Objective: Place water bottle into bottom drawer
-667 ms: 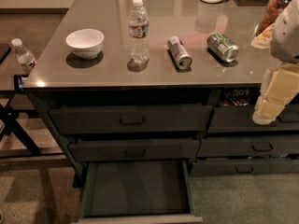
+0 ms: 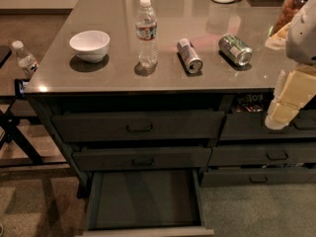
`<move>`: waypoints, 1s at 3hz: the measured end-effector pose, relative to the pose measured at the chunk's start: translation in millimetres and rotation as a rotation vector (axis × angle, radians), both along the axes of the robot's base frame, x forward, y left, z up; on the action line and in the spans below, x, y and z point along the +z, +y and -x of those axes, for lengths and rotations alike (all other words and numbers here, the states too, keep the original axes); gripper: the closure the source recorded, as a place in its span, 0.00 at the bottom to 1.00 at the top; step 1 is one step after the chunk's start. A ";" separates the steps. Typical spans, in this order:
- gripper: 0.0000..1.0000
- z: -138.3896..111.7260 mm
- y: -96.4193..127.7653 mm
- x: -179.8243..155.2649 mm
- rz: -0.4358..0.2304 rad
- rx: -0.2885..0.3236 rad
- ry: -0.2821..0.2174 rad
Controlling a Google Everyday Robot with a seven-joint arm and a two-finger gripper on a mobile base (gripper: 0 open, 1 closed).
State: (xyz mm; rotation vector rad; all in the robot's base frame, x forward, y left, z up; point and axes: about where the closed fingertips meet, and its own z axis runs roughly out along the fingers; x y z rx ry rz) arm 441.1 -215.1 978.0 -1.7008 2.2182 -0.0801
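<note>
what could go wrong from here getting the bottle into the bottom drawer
1. The claw hangs by the counter's right edge. Reaching across for the bottle, it may bump the two cans lying between them and roll them.
2. The bottle stands tall and slim, so a glancing touch could tip it.

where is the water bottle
The water bottle stands on the countertop between the white bowl and a lying can; the tool is at the right edge.
</note>
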 end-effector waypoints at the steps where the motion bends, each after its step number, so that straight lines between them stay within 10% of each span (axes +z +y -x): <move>1: 0.00 -19.9 5.3 0.6 -0.079 -0.024 -0.023; 3: 0.00 -86.0 20.1 -4.0 -0.288 -0.082 -0.057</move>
